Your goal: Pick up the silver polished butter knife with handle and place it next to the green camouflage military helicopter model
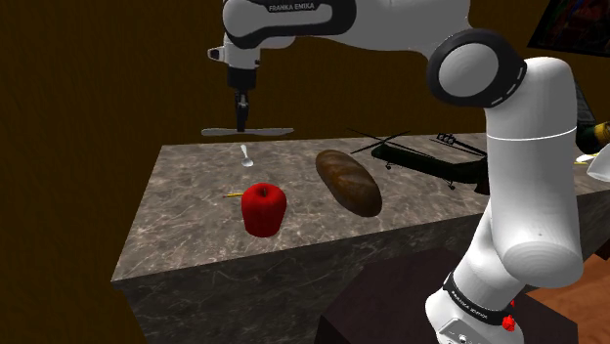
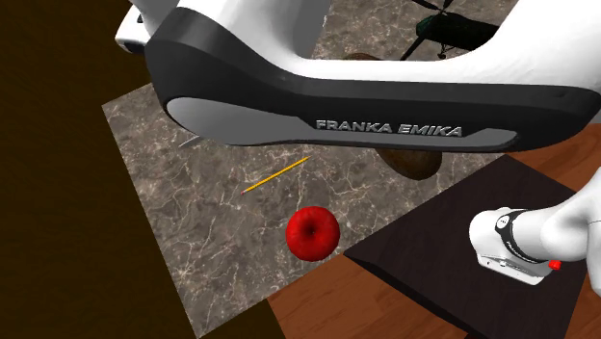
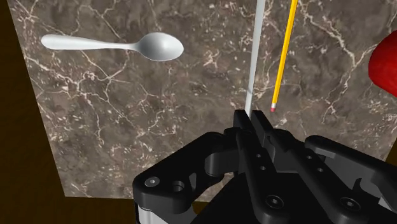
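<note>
**Butter knife held above the tabletop, well apart from the helicopter**

The end effector (image 1: 242,125) hangs over the far left part of the marble tabletop (image 1: 191,230), as the shoulder view has it. Its two black fingers are nearly together, clamped on the silver butter knife (image 1: 274,130). The knife lies level in the grip and clear of the surface, sticking out to both sides of the fingers.

In the wrist view the end effector (image 3: 250,118) grips the knife (image 3: 256,57), which appears there as a thin pale strip. Below it the tabletop (image 3: 127,121) carries a silver spoon (image 3: 114,44) to one side of the strip. A yellow pencil (image 3: 283,54) with a pink eraser tip lies just to the other side.

The spoon (image 1: 245,155) lies near the tabletop's far edge. A red apple (image 1: 263,208) stands towards the near edge, with the pencil (image 1: 233,194) just beside it. A brown bread loaf (image 1: 348,182) lies mid-tabletop.

The green camouflage helicopter model (image 1: 420,156) sits at the far right end, partly hidden behind the arm, with the loaf between it and the knife.
</note>
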`<state>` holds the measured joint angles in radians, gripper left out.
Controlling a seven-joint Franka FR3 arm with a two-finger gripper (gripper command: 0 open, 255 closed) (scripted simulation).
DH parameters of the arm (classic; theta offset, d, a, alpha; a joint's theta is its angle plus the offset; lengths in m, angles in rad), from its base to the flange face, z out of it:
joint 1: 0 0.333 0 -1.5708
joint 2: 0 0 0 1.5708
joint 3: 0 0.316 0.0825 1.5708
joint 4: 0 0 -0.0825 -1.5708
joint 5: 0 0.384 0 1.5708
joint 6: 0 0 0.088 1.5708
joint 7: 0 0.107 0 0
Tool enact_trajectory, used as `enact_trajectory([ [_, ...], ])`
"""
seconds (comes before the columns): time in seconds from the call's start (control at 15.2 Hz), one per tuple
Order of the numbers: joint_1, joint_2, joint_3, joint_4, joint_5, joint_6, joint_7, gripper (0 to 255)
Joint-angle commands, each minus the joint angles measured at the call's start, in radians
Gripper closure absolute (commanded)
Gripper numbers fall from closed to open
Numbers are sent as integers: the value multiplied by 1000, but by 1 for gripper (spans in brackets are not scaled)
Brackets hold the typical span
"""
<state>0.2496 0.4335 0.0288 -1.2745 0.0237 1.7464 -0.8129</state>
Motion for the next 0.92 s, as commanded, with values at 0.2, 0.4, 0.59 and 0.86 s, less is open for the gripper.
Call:
enact_trajectory([
  [0.2, 1, 17, 0, 96, -1, -79, 4, 255],
  [0.4, 2, 30, 1, 158, -1, -128, 5, 255],
  [0.59, 2, 49, 1, 229, -2, -180, 7, 255],
  [0.86, -11, -62, -2, 81, 3, -144, -9, 255],
])
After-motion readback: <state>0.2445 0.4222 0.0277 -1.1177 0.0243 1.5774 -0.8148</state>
